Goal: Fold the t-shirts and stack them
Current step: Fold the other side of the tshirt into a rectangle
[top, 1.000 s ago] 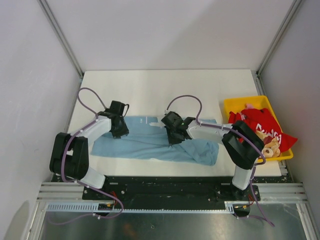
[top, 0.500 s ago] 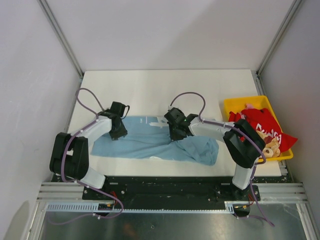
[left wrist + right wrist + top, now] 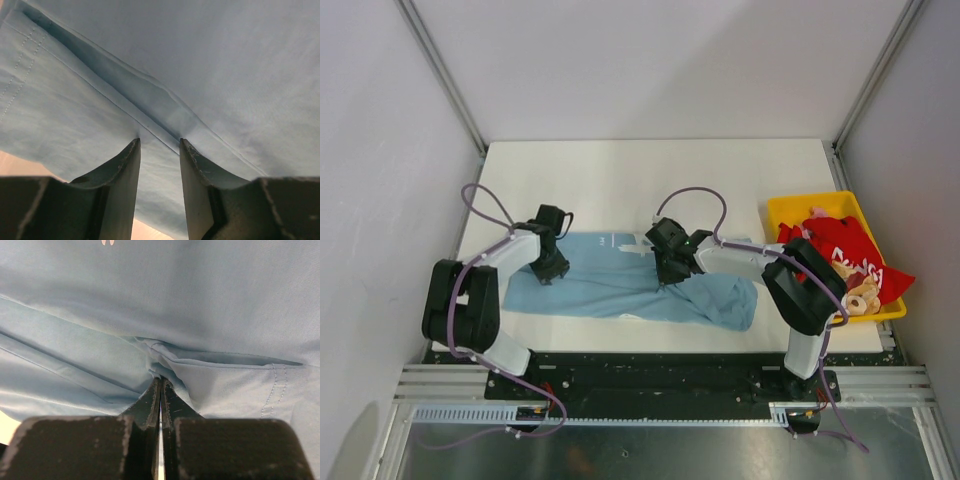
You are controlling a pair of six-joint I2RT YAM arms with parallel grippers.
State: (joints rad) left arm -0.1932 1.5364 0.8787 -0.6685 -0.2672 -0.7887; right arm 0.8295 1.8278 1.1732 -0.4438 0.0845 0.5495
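Note:
The light blue t-shirt [image 3: 610, 285] lies as a long band across the near half of the table, white lettering showing at its far edge. Over its left end my left gripper [image 3: 549, 266] points down, open, fingertips resting on the cloth on either side of a hemmed fold [image 3: 160, 145]. At the middle of the shirt my right gripper [image 3: 667, 274] is shut on a small pinch of blue cloth [image 3: 160, 379], and the fabric [image 3: 200, 300] bunches into creases at the tips. A red t-shirt [image 3: 845, 250] with white lettering lies crumpled in the yellow bin [image 3: 790, 208].
The bin stands at the table's right edge, and the red shirt spills over its near right rim beside a pale printed cloth [image 3: 861, 298]. White table [image 3: 650, 175] stretches behind the blue shirt. Walls and metal posts close in the left, right and back.
My right gripper has closed onto the blue cloth and gathered a small fold. The left gripper has shifted slightly left along the shirt's end, still open.

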